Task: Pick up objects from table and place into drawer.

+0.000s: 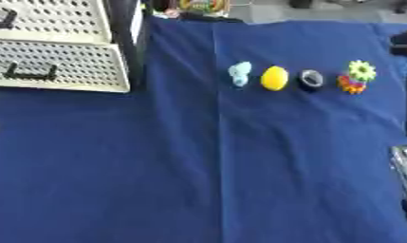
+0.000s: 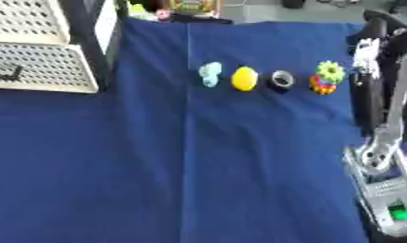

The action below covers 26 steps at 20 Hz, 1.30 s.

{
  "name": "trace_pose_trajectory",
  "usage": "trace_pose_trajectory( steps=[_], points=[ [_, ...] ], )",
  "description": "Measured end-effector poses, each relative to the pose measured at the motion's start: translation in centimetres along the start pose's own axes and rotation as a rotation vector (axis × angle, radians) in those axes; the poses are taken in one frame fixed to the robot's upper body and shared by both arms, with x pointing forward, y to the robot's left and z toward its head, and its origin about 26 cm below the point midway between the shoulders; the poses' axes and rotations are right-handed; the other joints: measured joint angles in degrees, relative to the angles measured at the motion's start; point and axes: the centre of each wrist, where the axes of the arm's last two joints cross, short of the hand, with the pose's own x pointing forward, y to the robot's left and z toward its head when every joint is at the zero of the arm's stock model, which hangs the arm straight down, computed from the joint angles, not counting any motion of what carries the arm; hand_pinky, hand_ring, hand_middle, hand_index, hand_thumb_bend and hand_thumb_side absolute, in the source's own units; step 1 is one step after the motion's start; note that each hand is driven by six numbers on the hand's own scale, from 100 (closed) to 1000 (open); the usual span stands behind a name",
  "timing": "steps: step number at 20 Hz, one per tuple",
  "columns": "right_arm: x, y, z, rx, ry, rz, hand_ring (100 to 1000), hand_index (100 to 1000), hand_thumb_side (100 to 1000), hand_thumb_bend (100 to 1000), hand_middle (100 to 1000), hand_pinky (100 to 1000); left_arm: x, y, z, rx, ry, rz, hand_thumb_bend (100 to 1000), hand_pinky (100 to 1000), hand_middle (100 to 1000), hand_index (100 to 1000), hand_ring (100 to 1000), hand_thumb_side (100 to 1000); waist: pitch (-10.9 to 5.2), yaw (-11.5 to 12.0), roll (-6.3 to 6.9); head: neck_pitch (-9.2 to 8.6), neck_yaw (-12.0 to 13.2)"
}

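Lying in a row toward one o'clock on the blue-clothed counter [image 1: 198, 166] were four small objects, none touched by anything. From the robot's left to right they ran: a pale blue lumpy object [image 1: 239, 74], a yellow lemon-shaped object [image 1: 274, 78], a dark ring with a grey centre [image 1: 311, 79], and a toy of stacked gear shapes, green over orange [image 1: 356, 77]. The blue object and the lemon sat just beside each other; the gear toy lay slightly apart at the end of the row.

At ten o'clock stood the white perforated drawer unit [image 1: 61, 57], its lower drawer [image 1: 65, 69] shut, a black handle [image 1: 30, 72] on its front.

The right arm [image 2: 381, 118] came in along the three o'clock edge in the right eye view, black and silver, reaching up toward two o'clock, near the gear toy but apart from it. The right robot hand [image 2: 371, 35] showed there only as a dark shape, and whether it was open or closed could not be told. No left robot hand showed.
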Motion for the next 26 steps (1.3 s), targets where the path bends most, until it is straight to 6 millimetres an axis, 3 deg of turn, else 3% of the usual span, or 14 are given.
trace_pose_trajectory(
  steps=[4, 11, 20, 26],
  points=[
    [-0.1, -0.2, 0.1, 0.011, -0.004, 0.021, 651, 774, 842, 100, 529, 623, 0.0, 0.7, 0.1, -0.020, -0.014, -0.033, 100, 733, 570, 793, 409, 924, -0.35, -0.58, 0.42, -0.55, 0.40],
    [-0.7, -1.3, 0.6, 0.091, -0.008, 0.130, 677, 791, 896, 100, 552, 638, 0.0, 3.0, 1.4, -0.082, -0.002, -0.147, 100, 732, 583, 801, 411, 872, -2.31, -2.23, 1.51, -0.38, 0.94],
    [-1.4, -3.3, 1.1, 0.256, -0.017, 0.336, 702, 814, 970, 100, 587, 659, 1.1, 6.7, 0.8, -0.184, -0.009, -0.387, 100, 708, 590, 817, 412, 730, -4.27, -3.62, 2.50, 1.84, 1.89],
    [-1.5, -4.3, 0.9, 0.392, -0.019, 0.464, 725, 838, 1000, 100, 628, 675, 2.1, 8.8, -0.1, -0.280, 0.011, -0.551, 100, 701, 601, 842, 422, 642, -5.57, -3.88, 2.40, 2.58, 2.30]
  ],
)
